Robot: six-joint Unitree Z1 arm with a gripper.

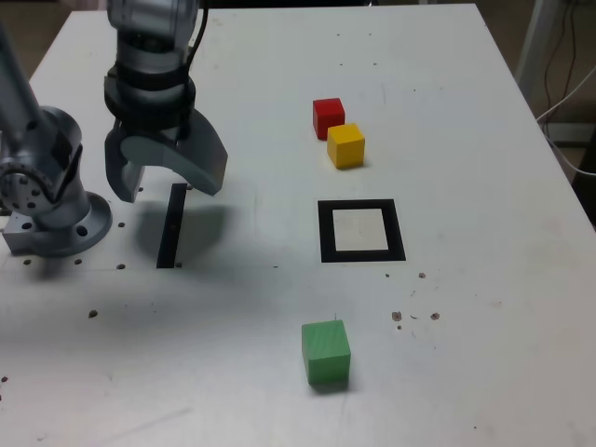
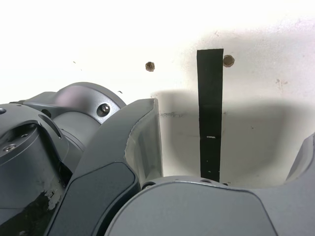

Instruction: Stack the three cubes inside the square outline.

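Observation:
In the exterior view a red cube (image 1: 328, 117) and a yellow cube (image 1: 345, 145) sit touching at the back of the white table. Nearer the front stands a green cube (image 1: 326, 352). Between them lies the square outline (image 1: 360, 231), a black frame with a white, bare centre. My gripper (image 1: 166, 184) hangs open over the table at the exterior view's left, well away from all three cubes, with nothing between its jaws. The wrist view shows one finger (image 2: 142, 142) and only the table with its black strip in the gap.
A narrow black strip (image 1: 171, 226) (image 2: 210, 113) lies on the table under my gripper. The arm's grey base (image 1: 47, 200) is bolted at the exterior view's left edge. Small holes (image 2: 149, 66) dot the table (image 1: 466, 307). Cables hang past the table's right edge.

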